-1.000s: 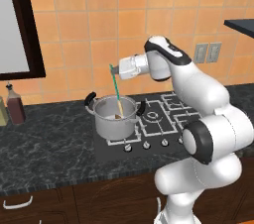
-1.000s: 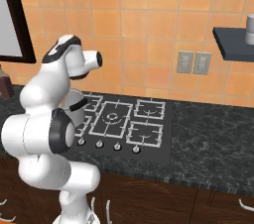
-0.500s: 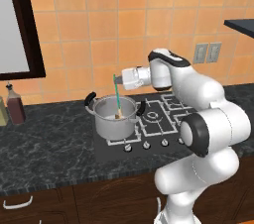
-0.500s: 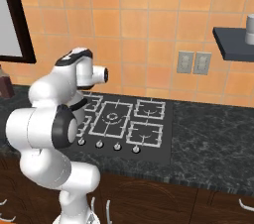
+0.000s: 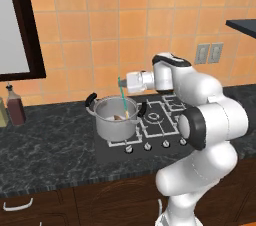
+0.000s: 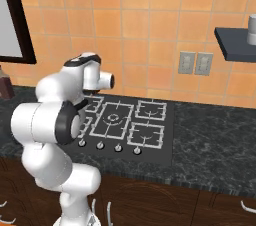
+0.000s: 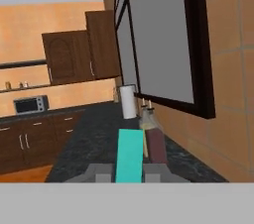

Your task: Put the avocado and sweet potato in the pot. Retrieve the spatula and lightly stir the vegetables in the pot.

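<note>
The white arm has swung lower over the last second: a second ago its forearm reached out high above the stove, and now the wrist sits level, just above the rim of the pot [image 5: 116,120], which stands on the front left burner of the cooktop [image 5: 160,117] on the dark stone counter [image 5: 45,145]. The gripper [image 5: 126,82] points sideways toward the window wall, and its two fingers are closed on the upper end of the spatula [image 5: 123,99], whose teal handle slopes down into the pot. With the drop, the tan blade has gone deeper, so its tip now lies among the brownish contents at the pot's bottom; which vegetable is which cannot be told. In the hand view the teal handle [image 7: 129,155] rises between the finger tips, confirming the hold. The loading seems done, and the stirring looks under way.
</note>
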### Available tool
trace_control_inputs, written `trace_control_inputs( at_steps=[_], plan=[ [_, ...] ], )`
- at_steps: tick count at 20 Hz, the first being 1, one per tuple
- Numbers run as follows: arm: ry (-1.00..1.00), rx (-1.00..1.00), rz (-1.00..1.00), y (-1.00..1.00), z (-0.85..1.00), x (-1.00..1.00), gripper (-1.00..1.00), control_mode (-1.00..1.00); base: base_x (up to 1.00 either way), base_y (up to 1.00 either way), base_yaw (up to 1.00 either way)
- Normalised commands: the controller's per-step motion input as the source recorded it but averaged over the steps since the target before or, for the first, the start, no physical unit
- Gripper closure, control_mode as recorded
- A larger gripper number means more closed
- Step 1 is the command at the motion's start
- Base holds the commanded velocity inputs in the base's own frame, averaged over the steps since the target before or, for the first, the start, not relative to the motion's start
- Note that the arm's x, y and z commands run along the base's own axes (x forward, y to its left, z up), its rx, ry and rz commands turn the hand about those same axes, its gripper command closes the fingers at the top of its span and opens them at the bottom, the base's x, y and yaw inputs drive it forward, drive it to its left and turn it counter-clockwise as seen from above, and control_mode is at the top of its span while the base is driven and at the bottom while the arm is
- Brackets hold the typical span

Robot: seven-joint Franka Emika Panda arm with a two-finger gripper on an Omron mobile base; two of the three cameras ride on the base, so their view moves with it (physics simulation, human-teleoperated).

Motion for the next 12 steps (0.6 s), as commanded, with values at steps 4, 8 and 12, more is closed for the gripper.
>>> trace_control_inputs(
  at_steps=[4,8,12],
  plan=[
    [-0.13,0.18,0.00,0.04,-0.58,0.06,1.00,-1.00,0.00,0.00,0.00],
    [-0.08,0.30,0.00,0.34,-0.06,0.15,1.00,-1.00,0.00,0.00,0.00],
    [-0.02,0.30,0.00,0.31,0.00,0.18,1.00,-1.00,0.00,0.00,0.00]
  ],
)
